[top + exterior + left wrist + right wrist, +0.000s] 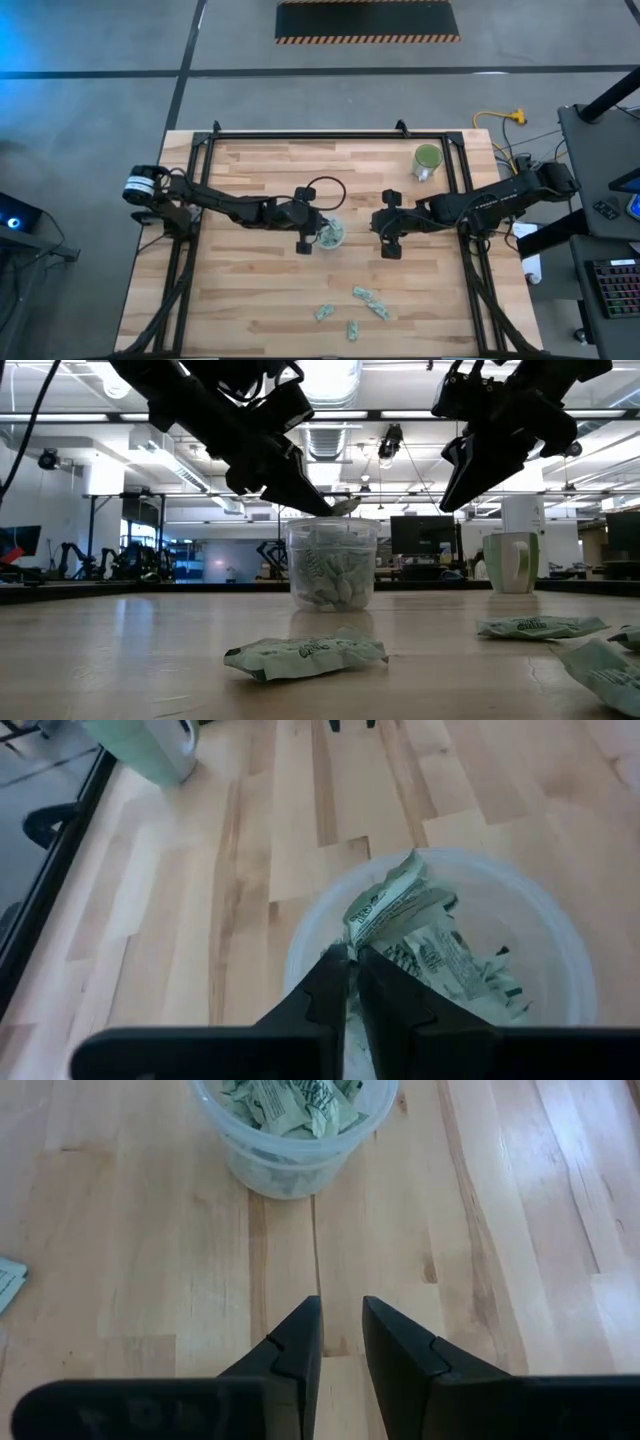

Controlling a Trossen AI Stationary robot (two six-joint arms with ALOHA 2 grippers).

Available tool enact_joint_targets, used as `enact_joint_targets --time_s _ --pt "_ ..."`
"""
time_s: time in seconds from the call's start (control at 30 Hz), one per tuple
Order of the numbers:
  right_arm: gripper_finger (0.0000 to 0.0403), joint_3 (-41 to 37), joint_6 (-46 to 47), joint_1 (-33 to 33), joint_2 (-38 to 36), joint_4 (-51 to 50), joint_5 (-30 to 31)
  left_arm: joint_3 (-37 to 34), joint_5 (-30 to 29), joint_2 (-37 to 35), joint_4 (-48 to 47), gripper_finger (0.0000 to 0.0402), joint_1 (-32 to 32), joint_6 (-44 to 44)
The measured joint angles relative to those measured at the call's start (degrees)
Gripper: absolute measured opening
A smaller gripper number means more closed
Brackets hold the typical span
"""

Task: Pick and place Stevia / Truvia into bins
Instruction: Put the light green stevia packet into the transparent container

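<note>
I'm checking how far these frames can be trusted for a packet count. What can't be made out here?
- Count of packets in the clear cup: heaped and overlapping in every view.
- Print on the loose packets: too small from above, blurred in the low view.
- Left gripper: shut on a packet over the cup.
- Right gripper: slightly open, nothing between the fingers.

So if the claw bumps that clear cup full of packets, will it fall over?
Probably not easily. The cup looks wide, squat and flat-bottomed, so it would likely slide rather than tip. It holds only paper packets, so it is probably light and would scoot across the smooth wooden table.
</note>
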Motion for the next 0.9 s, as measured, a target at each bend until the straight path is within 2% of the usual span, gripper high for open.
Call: enact_joint_targets --time_s 0.3,0.43,0.67,0.9 --pt "0.0064 0.0 0.0 0.0 0.0 0.0 0.0 0.0 -2.1 -0.2 0.2 0.0121 0.0 1.1" --pt "0.0063 0.0 0.1 0.0 0.0 0.0 -0.2 -0.1 -2.8 -1.9 -0.6 0.0157 0.0 0.9" --pt "0.0063 -0.3 2.6 0.3 0.6 0.7 -6.5 -0.2 -2.9 -8.0 -11.4 0.0168 -1.2 -5.1" --pt "0.0063 -2.5 4.6 4.6 6.0 10.5 -15.1 -2.1 -2.8 -13.8 -19.1 0.0169 -4.9 -6.5"
